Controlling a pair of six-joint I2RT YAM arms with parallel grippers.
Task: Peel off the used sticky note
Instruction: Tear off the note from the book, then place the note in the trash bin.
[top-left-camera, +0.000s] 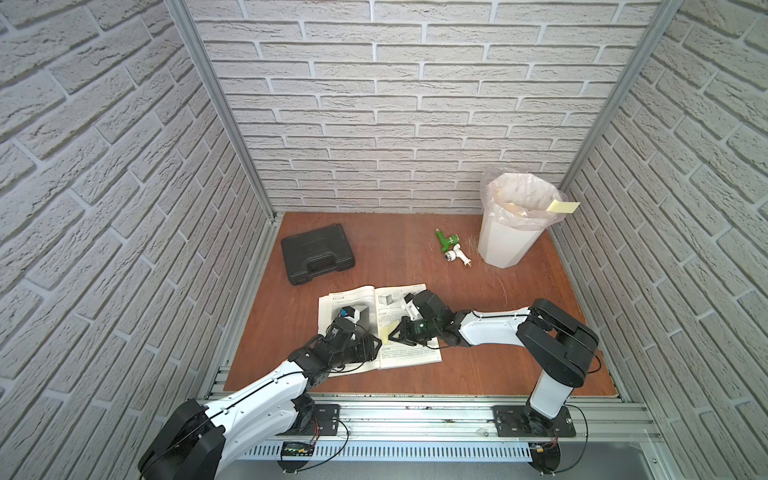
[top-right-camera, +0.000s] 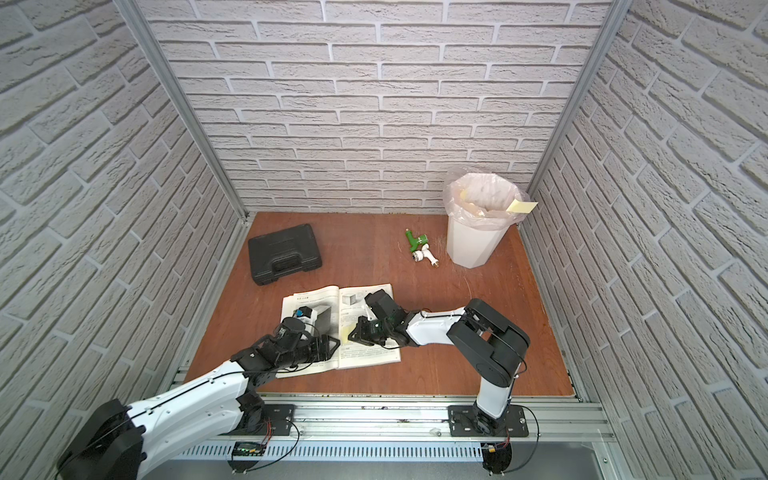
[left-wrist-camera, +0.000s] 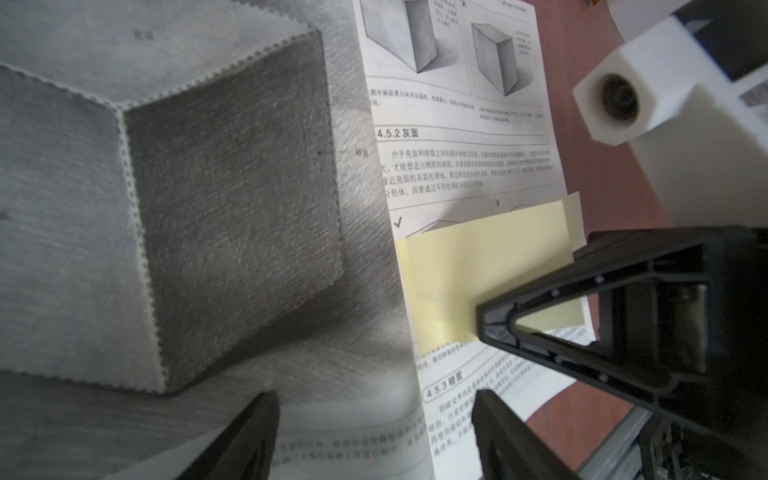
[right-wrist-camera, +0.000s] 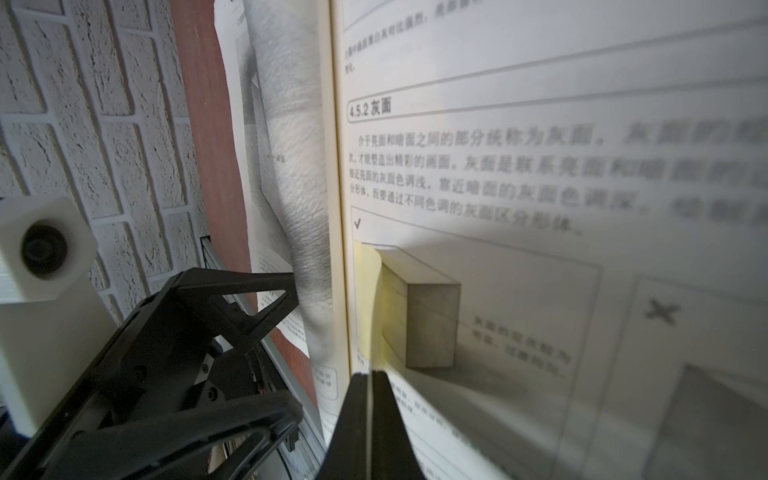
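Your right tool (right-wrist-camera: 369, 376) is closed tight on the note (right-wrist-camera: 368, 299): its black jaws are pressed flat together with the free edge of the thin, pale-yellow paper pinched between them. The note is on the right-hand page of the book (top-left-camera: 409, 353), close to the spine. Its gripped edge curls up off the page, while the strip nearest the spine lies flat on the paper.

Your left tool (left-wrist-camera: 374, 399) is over the book's left-hand page, by a grainy, pencil-shaded grey cube. Its jaws stand apart with nothing between them. You cannot tell whether it touches the page.

The book is a thin softcover lying open, with matte white pages of printed text, and its left page bulges up beside the spine. It rests on the reddish-brown, wood-grained counter (top-left-camera: 415, 257). Beyond the book's left page lies a black moulded plastic case (top-left-camera: 316, 253). Beyond its right page stands a white faceted bin (top-left-camera: 503, 245) lined with crinkled clear film
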